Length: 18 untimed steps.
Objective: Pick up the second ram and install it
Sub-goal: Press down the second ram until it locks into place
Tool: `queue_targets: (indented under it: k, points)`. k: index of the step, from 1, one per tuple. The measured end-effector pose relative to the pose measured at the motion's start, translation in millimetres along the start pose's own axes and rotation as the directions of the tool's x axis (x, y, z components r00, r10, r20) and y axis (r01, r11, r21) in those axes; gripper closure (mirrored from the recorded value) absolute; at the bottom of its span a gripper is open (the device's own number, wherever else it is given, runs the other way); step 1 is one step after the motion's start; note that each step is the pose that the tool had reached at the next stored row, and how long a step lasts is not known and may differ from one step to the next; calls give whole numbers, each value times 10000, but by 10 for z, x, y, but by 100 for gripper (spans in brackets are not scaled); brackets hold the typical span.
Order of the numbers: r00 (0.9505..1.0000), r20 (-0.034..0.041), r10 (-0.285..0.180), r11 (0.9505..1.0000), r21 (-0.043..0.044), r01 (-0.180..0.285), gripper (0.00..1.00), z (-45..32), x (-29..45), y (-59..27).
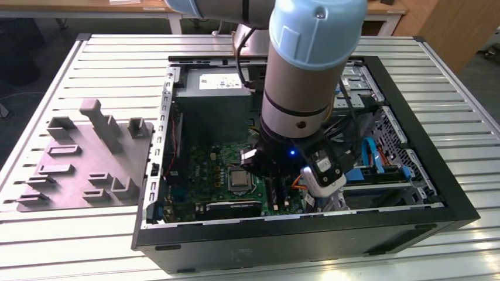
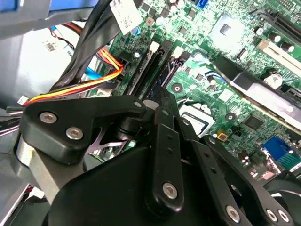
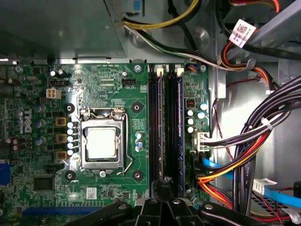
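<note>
My gripper reaches down into the open computer case, over the green motherboard. In the first wrist view four long memory slots run side by side next to the processor socket. A thin dark-blue strip, the ram, stands edge-up in the slot nearest the cables; it also shows in the second wrist view. The gripper has its black fingers together at one end of the slots, tips just above them. I cannot tell whether the tips touch the ram.
Bundles of black, yellow, red and orange cables crowd the space beside the slots. A grey power supply fills the case's far end. On the slatted table, a grey fixture plate lies at the exterior view's left.
</note>
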State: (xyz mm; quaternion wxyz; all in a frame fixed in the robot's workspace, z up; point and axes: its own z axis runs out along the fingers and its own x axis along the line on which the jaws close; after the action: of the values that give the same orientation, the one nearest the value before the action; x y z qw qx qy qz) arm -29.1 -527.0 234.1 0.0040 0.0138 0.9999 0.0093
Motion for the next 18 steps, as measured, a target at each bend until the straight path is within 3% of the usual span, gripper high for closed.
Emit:
queue_targets:
  k: [8, 18]
  points:
    - [10000, -19, 1, 10000, 3, -1, 90, 66, -29, -6]
    - [10000, -20, 0, 10000, 4, 0, 90, 91, -29, -6]
